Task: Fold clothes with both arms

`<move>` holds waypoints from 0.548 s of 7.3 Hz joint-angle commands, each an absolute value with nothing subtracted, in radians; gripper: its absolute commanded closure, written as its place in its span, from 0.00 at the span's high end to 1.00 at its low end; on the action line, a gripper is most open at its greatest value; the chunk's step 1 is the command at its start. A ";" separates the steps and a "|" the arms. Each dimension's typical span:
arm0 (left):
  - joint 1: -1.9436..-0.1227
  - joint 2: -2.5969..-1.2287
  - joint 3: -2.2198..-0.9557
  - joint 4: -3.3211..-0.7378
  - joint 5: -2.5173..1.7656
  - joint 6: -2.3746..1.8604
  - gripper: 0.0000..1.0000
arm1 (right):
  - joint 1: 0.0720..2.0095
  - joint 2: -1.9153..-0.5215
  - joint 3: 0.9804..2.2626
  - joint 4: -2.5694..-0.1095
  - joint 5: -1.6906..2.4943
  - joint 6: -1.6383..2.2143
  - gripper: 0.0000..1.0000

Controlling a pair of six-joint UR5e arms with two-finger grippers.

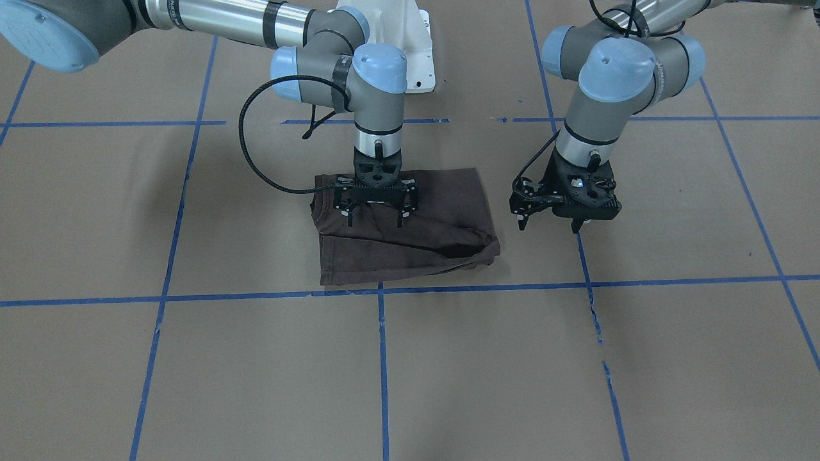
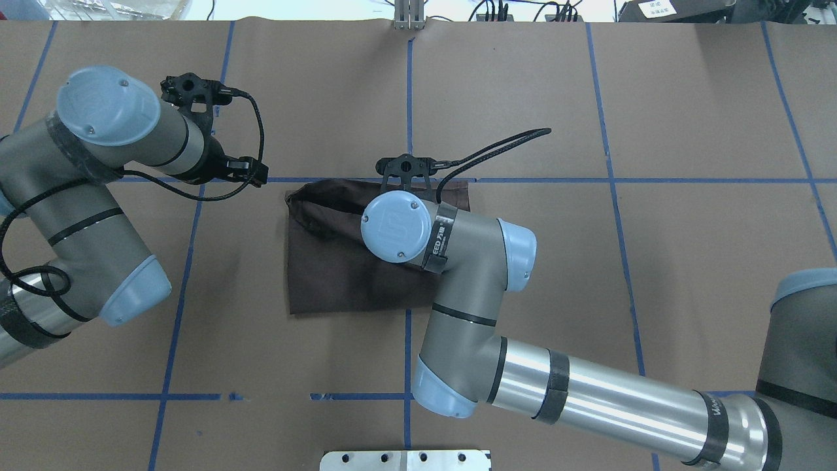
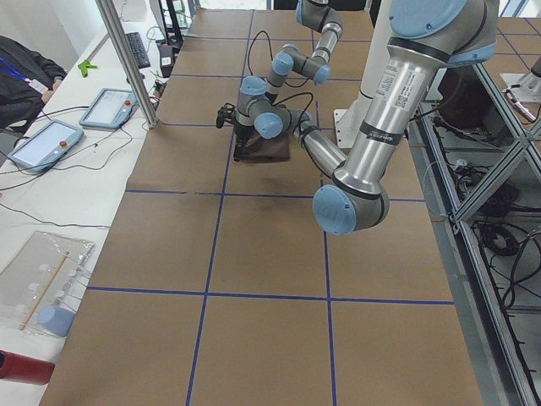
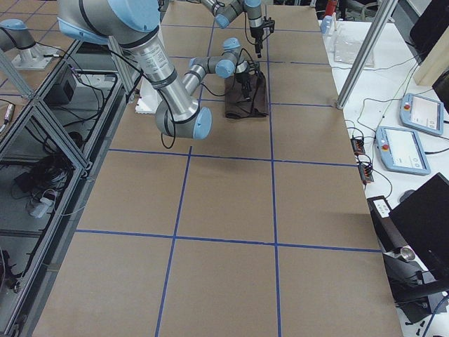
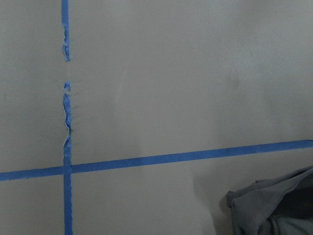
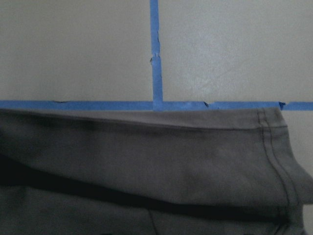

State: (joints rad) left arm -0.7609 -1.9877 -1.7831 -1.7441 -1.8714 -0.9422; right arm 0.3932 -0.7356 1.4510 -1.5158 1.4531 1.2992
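Observation:
The dark brown T-shirt (image 1: 423, 240) lies folded into a rough rectangle in the middle of the brown table, with a bunched corner toward the robot's left (image 2: 314, 203). My right gripper (image 1: 376, 222) points straight down over the shirt's half farther from the robot. It is open, its fingertips just above the cloth with nothing between them. The right wrist view shows the shirt's hemmed edge (image 6: 146, 166) along a blue tape line. My left gripper (image 1: 549, 225) hangs open and empty over bare table beside the shirt. The left wrist view catches only the bunched corner (image 5: 274, 208).
Blue tape lines (image 1: 384, 291) divide the brown paper table into squares. The white base pedestal (image 1: 418, 45) stands behind the shirt. A metal plate (image 2: 405, 460) sits at the near edge. Tablets (image 3: 42, 139) and a person's sleeve (image 3: 25, 63) are on the operators' side.

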 commanded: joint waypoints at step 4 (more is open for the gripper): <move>-0.761 -1.979 -1.783 -1.744 -1.871 -0.942 1.00 | 0.321 -0.811 1.578 -1.557 1.437 1.316 0.51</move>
State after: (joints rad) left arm -0.7615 -1.9812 -1.7838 -1.7442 -1.8714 -0.9424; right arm 0.3352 -0.8051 1.5588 -1.5427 1.4385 1.3038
